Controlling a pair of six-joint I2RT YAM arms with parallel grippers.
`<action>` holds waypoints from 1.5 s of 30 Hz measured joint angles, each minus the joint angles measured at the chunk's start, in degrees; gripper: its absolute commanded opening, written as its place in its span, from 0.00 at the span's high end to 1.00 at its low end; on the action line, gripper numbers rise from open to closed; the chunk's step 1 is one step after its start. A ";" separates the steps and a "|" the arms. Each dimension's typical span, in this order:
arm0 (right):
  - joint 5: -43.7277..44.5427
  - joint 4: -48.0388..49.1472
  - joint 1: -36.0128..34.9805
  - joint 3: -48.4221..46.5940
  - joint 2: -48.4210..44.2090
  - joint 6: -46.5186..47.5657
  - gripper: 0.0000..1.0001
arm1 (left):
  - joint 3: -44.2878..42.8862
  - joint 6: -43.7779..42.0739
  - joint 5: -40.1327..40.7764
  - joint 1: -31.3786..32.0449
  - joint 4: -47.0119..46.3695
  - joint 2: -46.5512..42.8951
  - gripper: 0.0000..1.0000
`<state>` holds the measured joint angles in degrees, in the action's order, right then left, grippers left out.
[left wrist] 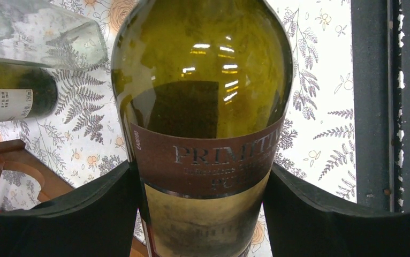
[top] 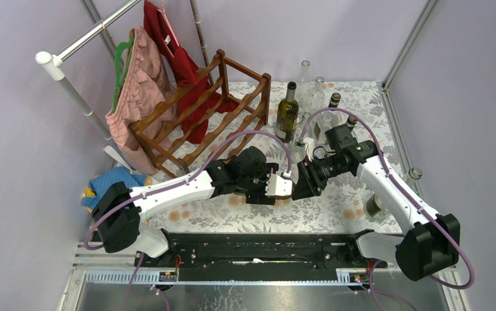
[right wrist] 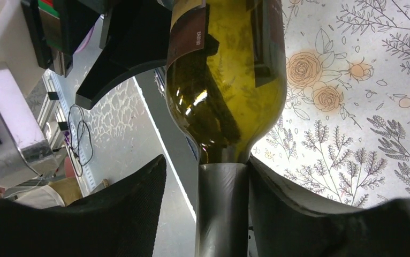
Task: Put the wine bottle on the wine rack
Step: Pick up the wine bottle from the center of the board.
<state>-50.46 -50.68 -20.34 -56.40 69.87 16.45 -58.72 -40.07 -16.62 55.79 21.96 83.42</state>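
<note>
left end effector (left wrist: 200, 179) clamps wine bottle (left wrist: 203, 101) body | right end effector (right wrist: 208, 166) apart around neck | wine rack (top: 193, 111) far-left corner

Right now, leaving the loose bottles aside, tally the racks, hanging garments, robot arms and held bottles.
Wine rack: 1
Hanging garments: 2, pink garment, red garment
Robot arms: 2, left arm, right arm
Held wine bottle: 1
Total: 6

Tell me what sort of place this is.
Probably a robot lab cell dressed as a home: floral-patterned table, reddish-brown wooden wine rack, pink and red garments on a white rail.
</note>
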 measured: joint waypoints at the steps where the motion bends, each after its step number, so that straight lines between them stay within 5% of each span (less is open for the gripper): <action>1: -0.28 0.00 0.00 -0.04 0.02 0.00 0.35 | -0.24 -0.42 0.13 -0.04 0.22 0.13 1.00; 11: -1.51 0.07 -0.11 -0.57 2.60 0.28 0.38 | -0.83 -1.60 -0.44 0.04 0.81 0.50 1.00; 20: 1.49 -1.03 -0.70 -0.70 3.26 1.38 0.99 | -0.85 -2.27 -0.76 0.07 1.29 0.52 1.00; 23: 1.49 -1.44 -0.83 -0.98 3.26 1.86 1.00 | -0.83 -2.27 -0.79 0.07 1.22 0.63 0.99; 28: 1.49 -2.05 -0.83 -1.70 3.26 1.60 1.00 | -0.85 -1.68 -0.72 0.04 0.87 0.63 0.44; 36: 0.33 -1.42 -0.81 -1.70 3.26 -0.79 1.00 | -0.13 -0.20 0.15 0.04 0.74 -0.68 0.03; 45: -5.55 3.26 0.17 0.09 1.01 -6.58 1.00 | 0.31 5.90 0.55 0.04 -3.17 -5.62 0.01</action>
<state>-56.01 -47.42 -20.16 -56.31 70.87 9.87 -58.41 -34.17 -16.08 55.83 18.79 77.80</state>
